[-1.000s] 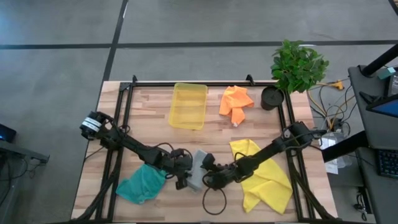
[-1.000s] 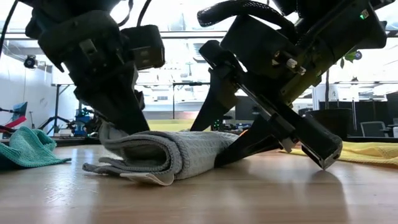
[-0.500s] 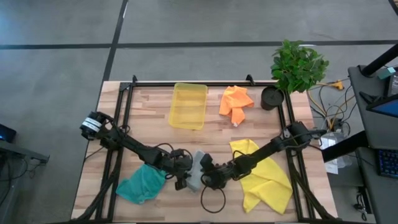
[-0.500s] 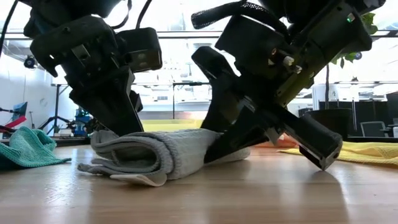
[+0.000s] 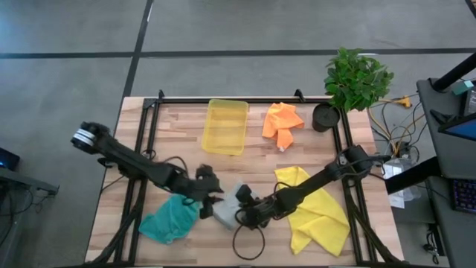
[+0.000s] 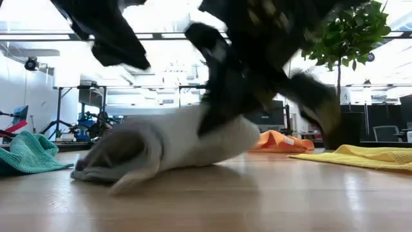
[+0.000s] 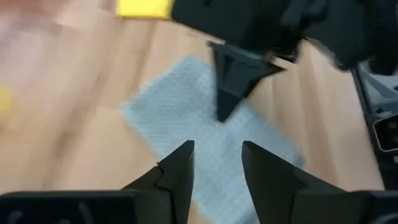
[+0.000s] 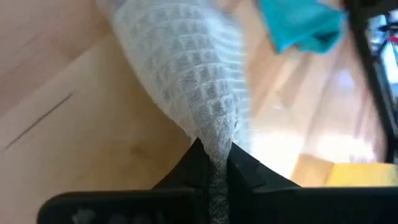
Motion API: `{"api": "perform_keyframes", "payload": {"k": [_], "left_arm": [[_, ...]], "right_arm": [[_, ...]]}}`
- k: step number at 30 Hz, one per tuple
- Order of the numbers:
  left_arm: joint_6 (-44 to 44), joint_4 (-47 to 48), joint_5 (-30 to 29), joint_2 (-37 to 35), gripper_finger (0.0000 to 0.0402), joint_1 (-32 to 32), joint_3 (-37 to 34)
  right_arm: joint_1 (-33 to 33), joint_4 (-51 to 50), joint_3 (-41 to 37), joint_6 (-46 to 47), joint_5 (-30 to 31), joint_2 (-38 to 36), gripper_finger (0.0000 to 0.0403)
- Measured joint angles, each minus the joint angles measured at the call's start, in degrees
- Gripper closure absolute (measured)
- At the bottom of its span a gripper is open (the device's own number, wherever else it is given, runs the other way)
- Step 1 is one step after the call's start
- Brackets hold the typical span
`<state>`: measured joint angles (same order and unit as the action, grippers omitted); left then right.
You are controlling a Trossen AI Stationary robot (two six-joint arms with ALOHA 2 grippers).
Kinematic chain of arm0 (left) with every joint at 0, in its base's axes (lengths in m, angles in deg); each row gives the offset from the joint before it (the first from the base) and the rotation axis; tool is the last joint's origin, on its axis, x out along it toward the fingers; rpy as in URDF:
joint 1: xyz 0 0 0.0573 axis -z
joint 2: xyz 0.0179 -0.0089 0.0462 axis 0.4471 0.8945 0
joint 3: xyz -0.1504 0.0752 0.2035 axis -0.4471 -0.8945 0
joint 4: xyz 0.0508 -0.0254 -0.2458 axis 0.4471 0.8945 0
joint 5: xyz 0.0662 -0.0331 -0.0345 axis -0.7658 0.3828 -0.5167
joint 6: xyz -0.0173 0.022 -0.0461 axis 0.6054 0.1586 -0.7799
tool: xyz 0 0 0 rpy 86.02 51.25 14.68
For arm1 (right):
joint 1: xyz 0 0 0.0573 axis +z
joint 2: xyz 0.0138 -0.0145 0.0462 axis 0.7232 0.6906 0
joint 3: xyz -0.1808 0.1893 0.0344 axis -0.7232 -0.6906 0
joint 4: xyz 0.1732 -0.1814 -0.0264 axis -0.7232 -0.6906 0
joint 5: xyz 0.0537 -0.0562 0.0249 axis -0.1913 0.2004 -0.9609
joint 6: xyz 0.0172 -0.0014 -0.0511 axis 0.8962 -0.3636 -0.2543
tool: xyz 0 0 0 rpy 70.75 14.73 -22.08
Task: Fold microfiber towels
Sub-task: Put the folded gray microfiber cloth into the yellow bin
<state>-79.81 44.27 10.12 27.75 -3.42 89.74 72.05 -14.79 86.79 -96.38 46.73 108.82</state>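
Light grey waffle-weave microfiber towel [image 5: 224, 213], bunched in a loose roll on the wooden worktop [image 5: 178, 134], lies between the two claws. Right claw [image 8: 214, 163] is pressed together on one edge of it; cloth pinched thin between the fingers. Left claw [image 7: 216, 165] is rising quickly away from the towel, fingers spread partway, nothing in them.

Risks, as judged:
- Pinch takes only a narrow edge; a sharp pull could slip the cloth free.
- Roll is loose; dragging it may undo the fold or skew the layers.
- Claws sit very near each other; either could catch the other.
- Teal microfiber towel [image 5: 169, 220] lies just beyond the left claw; a sweep that way could snag it.
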Motion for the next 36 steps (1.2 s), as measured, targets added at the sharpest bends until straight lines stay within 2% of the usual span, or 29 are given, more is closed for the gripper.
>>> {"api": "perform_keyframes", "payload": {"k": [4,9,12,18,24,31,34,36], "left_arm": [[-4.33,9.1,-2.22,-8.64,0.028,0.0,-0.06],[-6.02,14.87,-2.58,-18.15,0.028,0.0,-0.13],[-5.92,16.94,-3.92,-22.83,0.028,0.0,-0.13],[-1.58,22.14,-7.32,-29.72,0.028,0.0,-0.15],[3.73,26.54,-7.71,-34.24,0.028,0.0,-0.15],[9.29,29.12,-7.9,-36.89,0.028,-0.04,-0.2],[11.58,29.38,-8.47,-37.91,0.028,-0.36,-0.2],[12.24,31.04,-8.63,-38.93,0.028,-0.62,-0.2]], "right_arm": [[-1.32,-9.36,6.35,4.4,-1.34,-0.37,0.0386],[-6.15,-20.45,15.92,13.75,-13.42,-1.84,0.0387],[-10.01,-27.3,22.15,18.78,-16.01,-1.79,0.0387],[-18.56,-33.48,33.64,23.64,-15.96,-1.81,0.0387],[-28.53,-34.36,42.95,26.42,-15.83,0.45,0.0387],[-39.38,-34.6,54.43,27.22,-15.67,8.39,0.0388],[-42.92,-34.8,60.61,27.11,-11.77,13.78,0.0388],[-44.88,-30.57,59.58,25.39,-6.96,15.08,0.0388]]}}
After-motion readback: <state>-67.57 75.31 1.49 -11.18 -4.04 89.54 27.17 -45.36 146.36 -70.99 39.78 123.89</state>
